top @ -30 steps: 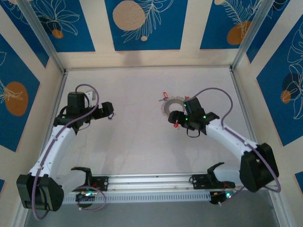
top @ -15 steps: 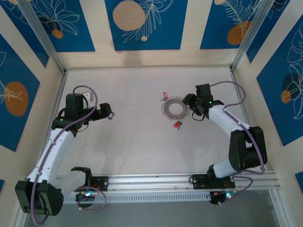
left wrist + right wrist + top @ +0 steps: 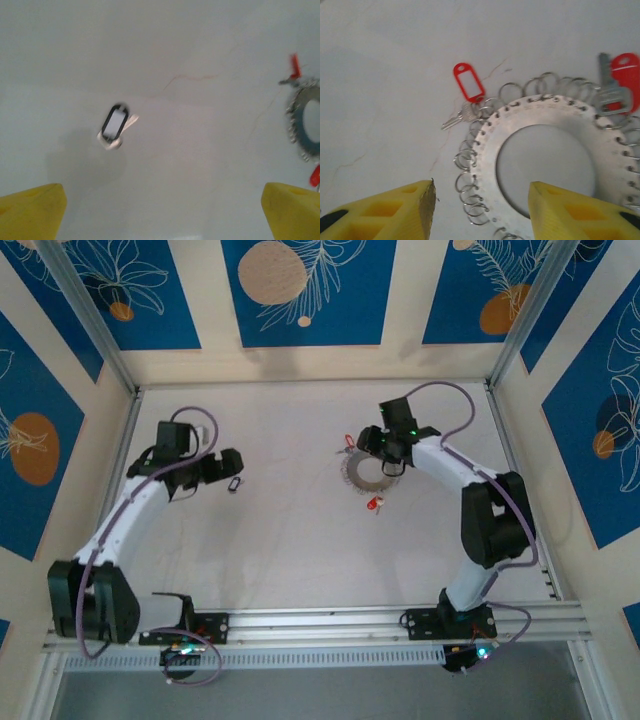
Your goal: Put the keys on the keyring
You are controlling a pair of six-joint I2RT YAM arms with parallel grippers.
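Observation:
The keyring (image 3: 550,111) is a flat grey metal ring fringed with small wire loops, lying on the table (image 3: 300,540). It also appears in the top view, keyring (image 3: 365,472). My right gripper (image 3: 482,210) hangs over it, open, with the ring's left rim and its loops between the yellow fingers (image 3: 395,212). A red-tagged key (image 3: 468,82) lies at the rim's far left, and another red key (image 3: 625,75) at the far right. A third red key (image 3: 375,505) lies on the table in front of the ring. My left gripper (image 3: 160,215) is open over bare table, far left of the ring.
A small black-framed white tag with a silver key (image 3: 115,125) lies just ahead of the left gripper, also seen as the tag (image 3: 233,484). Metal posts and patterned blue walls close in the table. The two arms' bases sit on the front rail (image 3: 320,625).
My right gripper swung to the ring's far side and narrowed its jaws. The left arm shifted slightly right.

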